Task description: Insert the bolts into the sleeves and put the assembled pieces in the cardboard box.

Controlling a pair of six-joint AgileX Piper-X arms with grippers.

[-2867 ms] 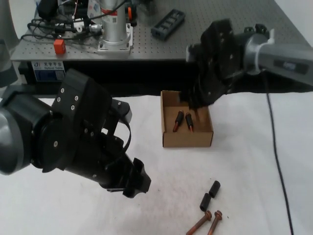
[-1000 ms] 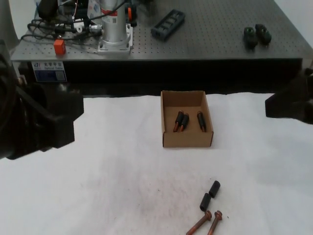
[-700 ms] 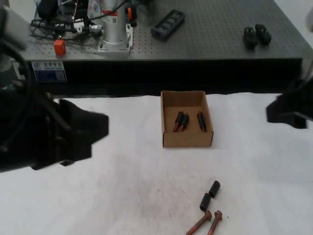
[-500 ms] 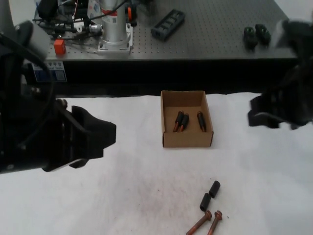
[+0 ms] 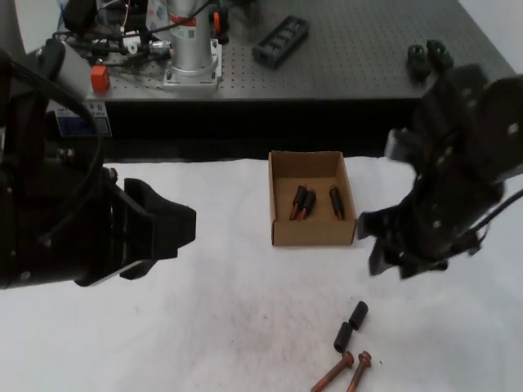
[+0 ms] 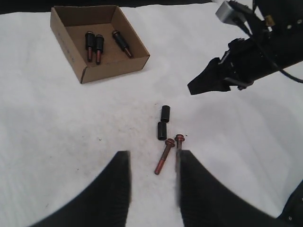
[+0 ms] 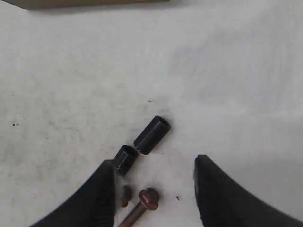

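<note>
- The right end effector (image 7: 155,163) hangs low over the loose parts, its fingers spread apart with nothing between them. The two black sleeves (image 7: 152,135) lie just ahead of its fingertips, end to end and almost touching, so one looks set up for a straight drop and pinch.
- The two copper bolts (image 6: 164,156) lie side by side just short of the sleeves, heads toward them. In the right wrist view one head sits right beside a finger, so I judge that a closing finger could knock it.
- The left end effector (image 6: 152,155) is held higher and farther back, its fingers likewise apart and empty. The bolts sit straight ahead of its gap, which suggests a split: this arm for a bolt, the other for a sleeve.
- The cardboard box (image 5: 315,231) stands well beyond the loose parts from both end effectors, open side up. Three assembled pieces (image 5: 306,202) lie flat on its floor, two of them touching and the third apart.
- By my count, two bolt-and-sleeve pairs remain to be joined.
- Bare white covering of the bench (image 5: 204,327) runs from the parts to the box, so the carry path looks free.
- The tight spot is the cluster itself: four small parts lie close together, and both end effectors face the same patch.
- The box walls call for a drop from above.
</note>
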